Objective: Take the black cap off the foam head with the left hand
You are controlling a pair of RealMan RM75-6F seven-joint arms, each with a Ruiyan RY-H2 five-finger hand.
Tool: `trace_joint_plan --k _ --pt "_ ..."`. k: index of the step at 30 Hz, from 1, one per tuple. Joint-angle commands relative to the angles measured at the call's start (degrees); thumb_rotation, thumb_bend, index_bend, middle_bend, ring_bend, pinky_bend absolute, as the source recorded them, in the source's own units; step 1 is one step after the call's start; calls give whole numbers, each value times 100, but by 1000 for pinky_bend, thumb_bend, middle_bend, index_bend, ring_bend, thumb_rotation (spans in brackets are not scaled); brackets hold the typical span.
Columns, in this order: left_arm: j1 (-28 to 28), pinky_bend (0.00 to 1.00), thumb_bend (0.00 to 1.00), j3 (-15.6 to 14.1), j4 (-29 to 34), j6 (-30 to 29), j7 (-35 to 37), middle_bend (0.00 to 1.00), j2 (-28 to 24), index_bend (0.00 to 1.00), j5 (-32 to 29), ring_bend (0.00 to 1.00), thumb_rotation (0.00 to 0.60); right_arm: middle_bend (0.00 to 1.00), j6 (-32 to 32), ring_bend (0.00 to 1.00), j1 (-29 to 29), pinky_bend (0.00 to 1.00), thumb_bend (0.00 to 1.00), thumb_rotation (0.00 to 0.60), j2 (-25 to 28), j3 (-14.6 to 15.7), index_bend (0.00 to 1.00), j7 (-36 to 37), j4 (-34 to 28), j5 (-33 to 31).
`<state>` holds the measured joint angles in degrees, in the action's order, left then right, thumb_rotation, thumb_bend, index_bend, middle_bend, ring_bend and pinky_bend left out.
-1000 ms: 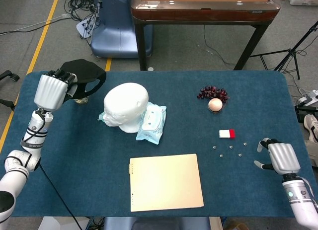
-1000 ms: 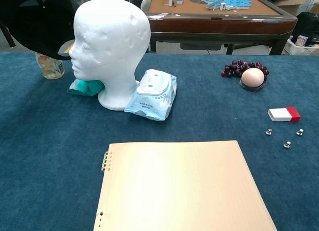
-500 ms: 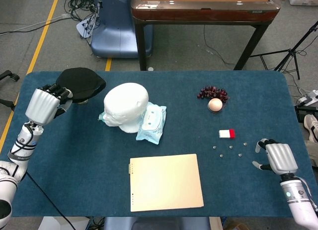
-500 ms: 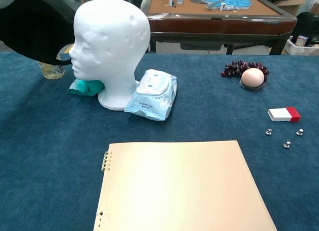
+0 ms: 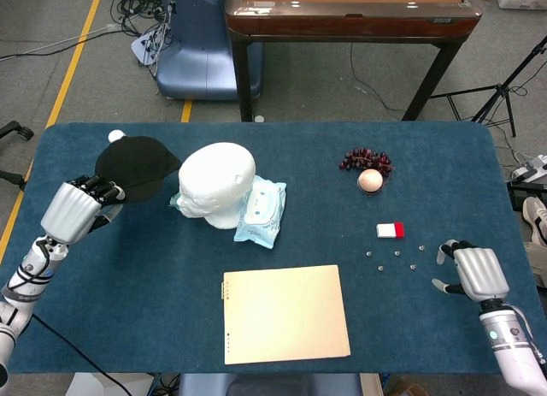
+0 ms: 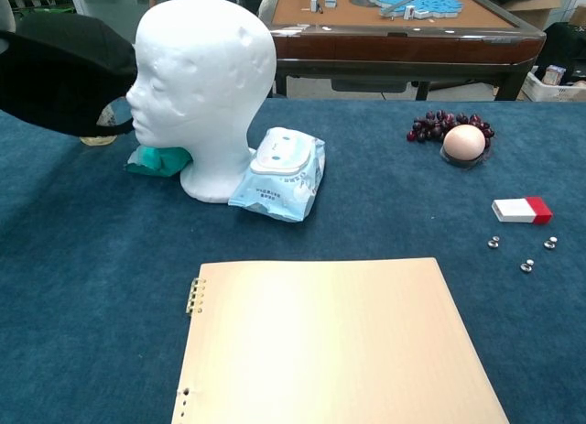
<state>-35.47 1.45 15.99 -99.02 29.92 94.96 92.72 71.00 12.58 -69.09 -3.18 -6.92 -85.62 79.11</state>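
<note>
The white foam head [image 5: 216, 182] [image 6: 203, 85] stands bare at the table's left middle, face turned left. My left hand [image 5: 79, 209] holds the black cap [image 5: 134, 165] [image 6: 62, 71] to the head's left, off it, above the blue cloth. The cap's brim reaches close to the head's face. In the chest view the hand itself is out of frame. My right hand [image 5: 474, 272] hovers low at the right front of the table, fingers loosely curled, nothing in it.
A wet-wipes pack [image 5: 261, 209] leans against the foam head, a teal cloth [image 6: 158, 159] under its chin. A tan notebook [image 5: 285, 312] lies front centre. Grapes [image 5: 366, 159], an egg [image 5: 369, 181], a red-white eraser [image 5: 391, 230] and several small screws [image 5: 397, 254] lie right.
My left hand has carried the cap down and toward the table's front, lowering it beside the foam head. The right hand has drifted slightly nearer.
</note>
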Motion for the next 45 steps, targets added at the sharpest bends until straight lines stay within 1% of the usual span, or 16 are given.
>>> trace_joint_plan --k 1,9,17,22,24,26,28,30,33,36,41,43,45 --pt "120 719 408 -140 122 -135 -10 670 -67 579 126 514 600 430 -9 386 6 548 0 600 -9 6 526 -14 -2 3" --pt "374 719 408 -460 497 -460 -235 667 -203 576 440 514 600 430 -44 387 29 548 0 600 -46 25 526 -71 -2 10" --pt "578 719 408 -772 944 -621 -572 665 -359 576 768 514 600 430 -48 386 32 548 0 600 -51 33 526 -87 -4 11" --pt "646 719 408 -963 1262 -706 -794 665 -479 550 1012 514 600 430 -66 386 42 548 0 600 -63 44 526 -92 8 18" --pt "656 719 404 -1021 1399 -690 -857 665 -533 525 1088 514 600 430 -65 386 42 548 0 600 -66 45 526 -91 13 18" --pt "659 719 351 -1072 1518 -667 -907 663 -586 478 1155 513 600 430 -61 386 42 548 0 600 -66 46 526 -88 13 22" --pt "651 719 239 -1148 1644 -610 -978 660 -665 399 1249 512 600 430 -58 387 43 548 0 600 -67 46 526 -86 13 25" --pt "635 719 105 -1220 1799 -547 -1011 657 -754 285 1338 511 600 430 -58 387 42 548 0 600 -68 48 526 -87 18 25" --pt "605 719 17 -1306 2037 -476 -1063 654 -892 178 1460 510 600 430 -62 386 44 548 0 600 -70 48 526 -85 20 21" --pt "567 719 0 -1405 2279 -369 -1086 651 -1055 122 1586 507 600 430 -65 386 45 548 0 600 -71 51 526 -81 22 21" --pt "524 719 0 -1518 2794 -117 -1244 645 -1324 90 1710 501 600 430 -64 386 47 548 0 600 -71 52 526 -84 24 22" --pt "570 719 0 -1461 3053 23 -1551 643 -1400 88 1626 500 600 430 -59 386 44 548 0 600 -65 53 526 -79 25 24" --pt "647 719 0 -1381 3353 254 -2138 638 -1494 110 1487 500 600 430 -45 386 39 548 0 600 -51 46 526 -73 20 19"
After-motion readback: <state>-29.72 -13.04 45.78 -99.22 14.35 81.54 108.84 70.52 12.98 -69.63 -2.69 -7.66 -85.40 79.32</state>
